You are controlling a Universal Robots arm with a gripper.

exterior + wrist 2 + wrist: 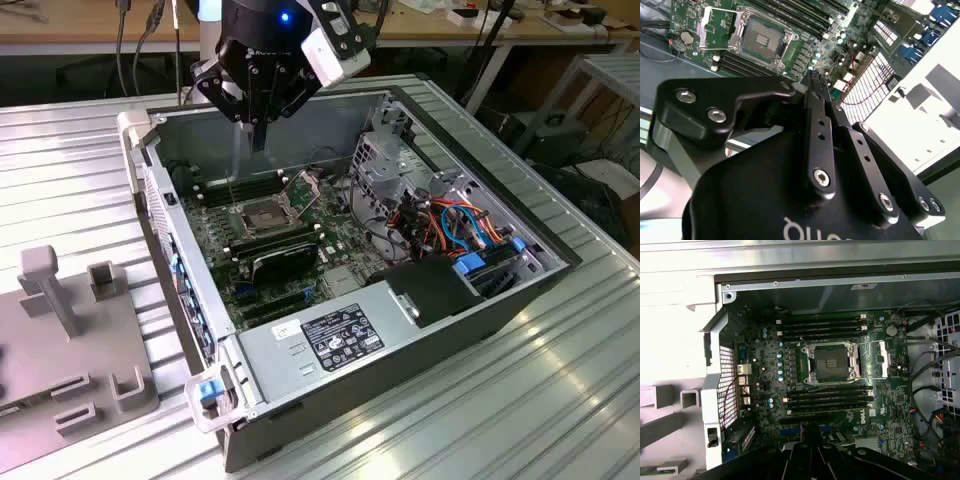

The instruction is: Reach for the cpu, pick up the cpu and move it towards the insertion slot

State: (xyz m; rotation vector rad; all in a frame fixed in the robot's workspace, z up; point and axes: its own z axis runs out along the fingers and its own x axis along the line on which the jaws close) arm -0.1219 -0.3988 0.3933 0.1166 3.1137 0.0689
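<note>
The insertion slot (262, 213) sits on the green motherboard inside the open computer case (150, 190). Its dark centre is bare and its metal plate (304, 190) is hinged up. The socket also appears in both wrist views (762, 37) (832, 362). My gripper (258, 143) hangs roughly over the socket and well above the board. Its black fingers (820, 125) (809, 432) are shut, tips together. The cpu is out of view, and I cannot see anything held between the fingertips.
A black card (285, 262) lies just in front of the socket, with long memory slots (825, 325) on either side of it. A drive cage (385, 160), coloured cables (450, 220) and the power supply (335, 335) crowd the exterior view's right. A grey fixture (60, 330) stands outside the case.
</note>
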